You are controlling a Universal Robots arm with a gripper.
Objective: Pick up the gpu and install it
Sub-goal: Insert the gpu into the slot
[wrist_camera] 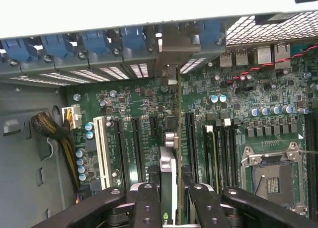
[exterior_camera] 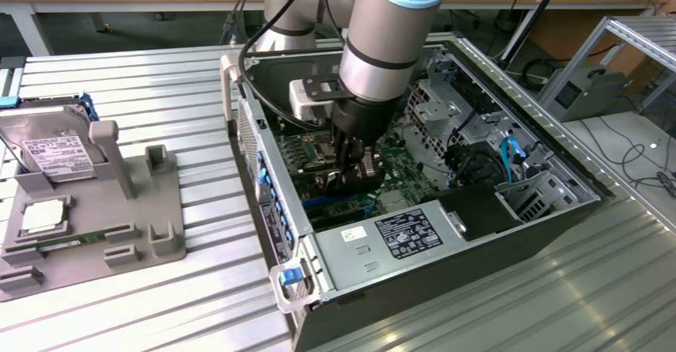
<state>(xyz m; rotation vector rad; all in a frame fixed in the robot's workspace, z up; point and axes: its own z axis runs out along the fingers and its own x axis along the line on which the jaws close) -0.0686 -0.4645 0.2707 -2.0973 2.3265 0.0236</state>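
Your silver and grey robot arm reaches down into an open black desktop computer case [exterior_camera: 549, 217] lying on its side on a ribbed metal table [exterior_camera: 127, 304]. Its black two-fingered gripper [exterior_camera: 354, 179] sits low over the green motherboard [exterior_camera: 407, 174]. In the wrist view, the gripper [wrist_camera: 171, 198] is clamped on the gpu [wrist_camera: 169, 163], a long thin dark expansion card seen edge-on. The card stands upright between the black fingers [wrist_camera: 147, 203], among the long black expansion slots [wrist_camera: 136, 148], with its far end meeting the silver bracket [wrist_camera: 169, 51] at the case's rear wall, beside a row of blue slot clips [wrist_camera: 94, 41]. You cannot tell whether it is fully seated.

The silver power supply [exterior_camera: 385, 249] carries a black label with white print too small to read. To the exterior view's left, a grey plastic fixture [exterior_camera: 100, 225] holds a boxy silver hard drive with a white label [exterior_camera: 47, 150], its writing also unreadable.
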